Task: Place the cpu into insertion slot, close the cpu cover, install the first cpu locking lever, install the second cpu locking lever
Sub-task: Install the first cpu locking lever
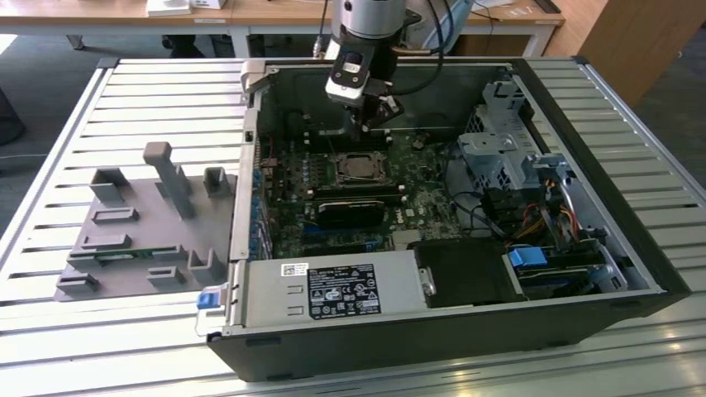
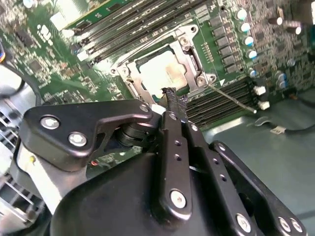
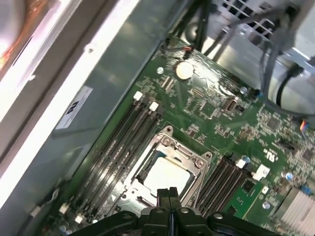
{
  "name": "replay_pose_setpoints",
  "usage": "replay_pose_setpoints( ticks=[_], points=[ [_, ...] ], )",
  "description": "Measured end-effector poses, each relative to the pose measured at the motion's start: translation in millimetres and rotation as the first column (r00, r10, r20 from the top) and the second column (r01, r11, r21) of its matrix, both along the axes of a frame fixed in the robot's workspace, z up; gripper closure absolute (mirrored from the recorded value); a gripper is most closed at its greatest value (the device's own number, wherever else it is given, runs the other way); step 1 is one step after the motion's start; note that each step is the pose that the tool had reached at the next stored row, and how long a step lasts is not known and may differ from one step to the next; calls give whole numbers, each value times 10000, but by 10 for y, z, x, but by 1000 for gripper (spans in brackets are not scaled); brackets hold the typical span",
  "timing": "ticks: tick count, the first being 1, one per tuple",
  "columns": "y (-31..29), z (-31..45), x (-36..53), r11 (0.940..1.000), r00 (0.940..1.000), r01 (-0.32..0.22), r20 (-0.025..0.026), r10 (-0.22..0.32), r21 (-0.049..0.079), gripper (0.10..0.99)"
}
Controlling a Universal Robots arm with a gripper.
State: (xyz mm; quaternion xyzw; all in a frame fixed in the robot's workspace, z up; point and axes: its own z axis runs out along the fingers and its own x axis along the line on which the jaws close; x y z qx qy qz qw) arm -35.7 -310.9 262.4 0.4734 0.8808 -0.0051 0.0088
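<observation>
One gripper (image 1: 369, 131) hangs at upper centre of the exterior view, inside the open computer case (image 1: 441, 339). Both wrist views show its fingers (image 3: 163, 195) pressed together with nothing held. The tip is close over the socket's edge; contact cannot be told. The cpu (image 1: 355, 169) lies in the socket on the motherboard (image 1: 425, 207), mid-frame. The cpu cover (image 3: 199, 161) lies flat around it. A thin lever (image 2: 231, 100) sticks out beside the socket.
</observation>
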Motion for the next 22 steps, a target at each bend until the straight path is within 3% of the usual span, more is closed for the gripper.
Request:
replay_pose_setpoints(
  ticks=[8, 22],
  points=[
    [0, -4, 0, 9958, 9958, -921, -15, 921, -1, 969],
    [0, -15, 0, 9832, 9832, -1824, -31, 1824, -44, 969]
  ],
)
